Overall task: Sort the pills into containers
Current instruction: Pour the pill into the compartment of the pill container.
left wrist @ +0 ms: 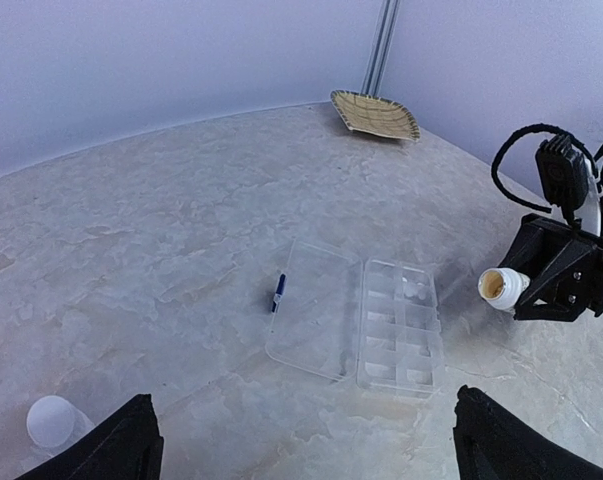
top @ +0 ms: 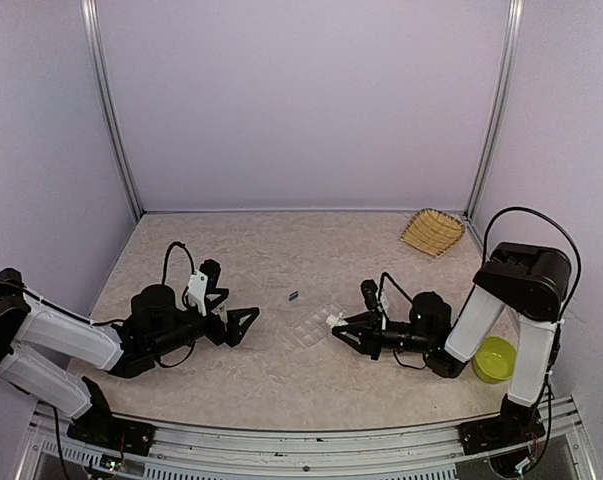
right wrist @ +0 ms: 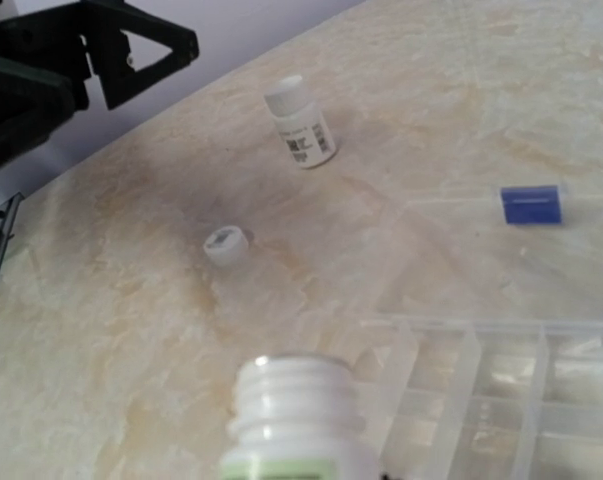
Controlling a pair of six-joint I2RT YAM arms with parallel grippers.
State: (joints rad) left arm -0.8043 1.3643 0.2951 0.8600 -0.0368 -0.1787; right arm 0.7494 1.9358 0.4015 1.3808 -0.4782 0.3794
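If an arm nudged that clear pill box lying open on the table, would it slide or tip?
Probably slide: the pill box lies flat and low on the smooth table, so tipping seems unlikely. It looks thin-walled and nearly empty, so likely light. Its open lid might flap.

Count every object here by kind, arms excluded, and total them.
White pill bottles: 2
Loose white cap: 1
Clear compartment box: 1
Blue piece: 1
Woven basket: 1
Lime-green bowl: 1
Total: 7
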